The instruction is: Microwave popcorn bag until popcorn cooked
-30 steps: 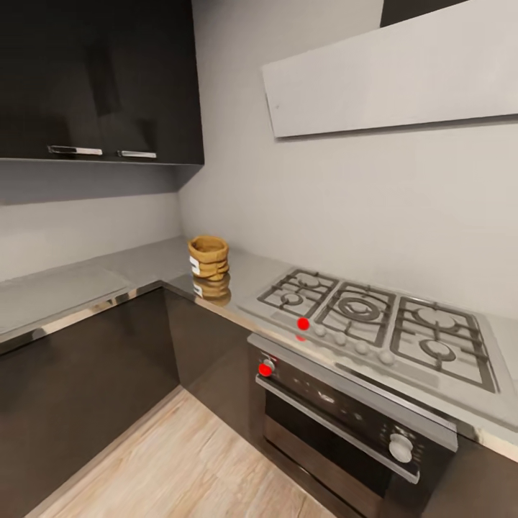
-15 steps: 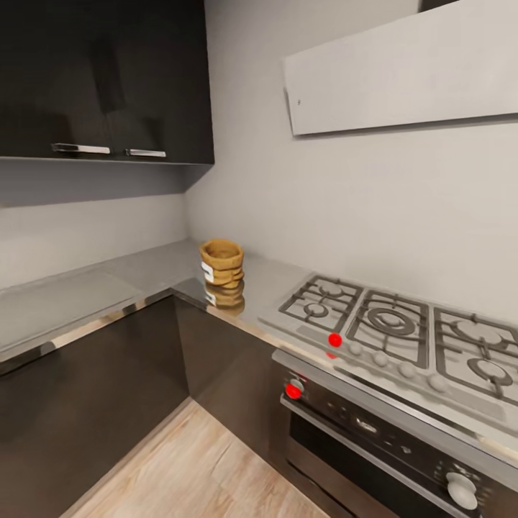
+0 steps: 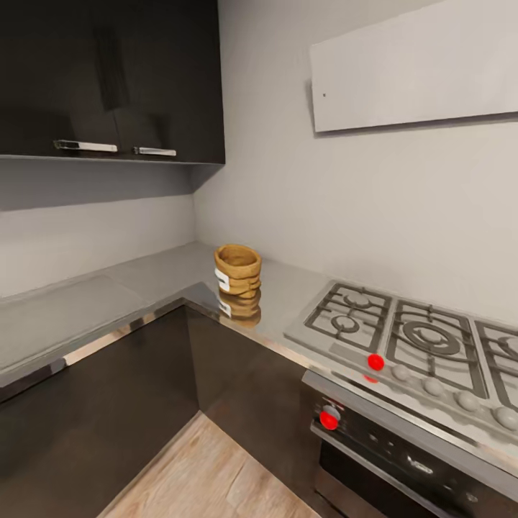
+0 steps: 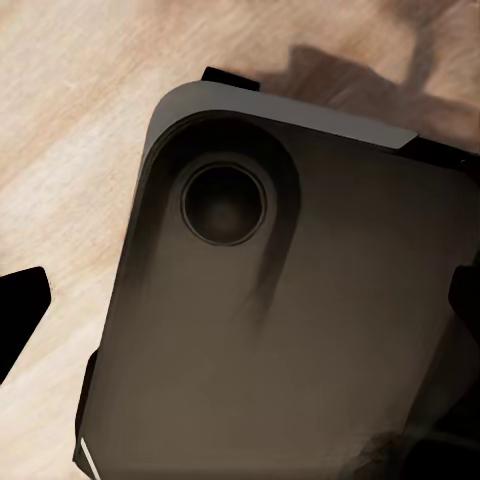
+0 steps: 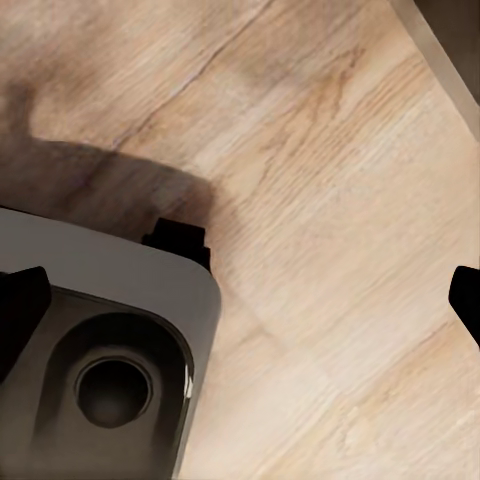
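Observation:
The popcorn bag [image 3: 238, 270], a squat orange-brown sack with a rolled rim and a white label, stands upright on the grey glossy countertop [image 3: 93, 302] near the inner corner, mirrored in the surface. Its inside is hidden, so the popcorn cannot be seen. The microwave is out of view. In the left wrist view my left gripper [image 4: 240, 310] is open, its dark fingertips [image 4: 18, 318] at the picture's edges, over the robot's dark base [image 4: 300, 300]. In the right wrist view my right gripper [image 5: 240, 300] is also open above the wooden floor [image 5: 330, 200], holding nothing.
A steel gas hob [image 3: 403, 338] with grates lies right of the bag, over a black built-in oven [image 3: 403, 453] with silver knobs. Dark wall cabinets [image 3: 108, 79] hang above the left counter, a pale hood [image 3: 417, 72] above the hob. Wooden floor [image 3: 208, 482] fills the corner.
The whole head picture has shifted right and the counter looks slightly nearer, so the camera has moved. The bag stands in the same spot on the countertop.

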Controlling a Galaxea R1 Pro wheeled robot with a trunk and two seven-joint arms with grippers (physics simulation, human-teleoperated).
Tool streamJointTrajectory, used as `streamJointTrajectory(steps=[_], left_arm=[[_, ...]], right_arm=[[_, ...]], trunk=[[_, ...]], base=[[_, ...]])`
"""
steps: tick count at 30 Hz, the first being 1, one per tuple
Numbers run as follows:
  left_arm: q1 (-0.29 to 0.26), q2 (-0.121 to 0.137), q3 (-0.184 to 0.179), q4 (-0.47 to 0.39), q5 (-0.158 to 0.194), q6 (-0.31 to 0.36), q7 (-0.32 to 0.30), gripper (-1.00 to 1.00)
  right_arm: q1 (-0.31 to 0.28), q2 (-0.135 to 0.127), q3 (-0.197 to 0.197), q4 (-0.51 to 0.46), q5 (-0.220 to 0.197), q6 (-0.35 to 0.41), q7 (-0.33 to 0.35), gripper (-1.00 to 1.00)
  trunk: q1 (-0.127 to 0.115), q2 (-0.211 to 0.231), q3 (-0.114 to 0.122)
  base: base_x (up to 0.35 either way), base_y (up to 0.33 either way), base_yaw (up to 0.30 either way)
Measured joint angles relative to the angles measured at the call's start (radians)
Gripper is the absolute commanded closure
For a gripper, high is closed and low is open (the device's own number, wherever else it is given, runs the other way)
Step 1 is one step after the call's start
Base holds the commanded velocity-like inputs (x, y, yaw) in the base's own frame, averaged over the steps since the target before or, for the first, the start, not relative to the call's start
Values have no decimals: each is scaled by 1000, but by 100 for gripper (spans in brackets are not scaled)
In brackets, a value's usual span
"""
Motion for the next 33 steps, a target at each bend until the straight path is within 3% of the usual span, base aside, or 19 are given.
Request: streamJointTrajectory(steps=[8, 22, 33], left_arm=[[0, 0, 0, 0, 0, 0, 0, -100], [0, 0, 1, -3, 0, 0, 3, -100], [0, 0, 1, 0, 0, 0, 3, -100]], right_arm=[[0, 0, 1, 0, 0, 2, 1, -100], [0, -1, 1, 0, 0, 1, -1, -100], [0, -1, 0, 0, 0, 0, -2, -100]], trunk=[[0, 0, 0], [0, 0, 0], [-42, 77, 34]], base=[[190, 116, 0], [11, 3, 0], [0, 0, 0]])
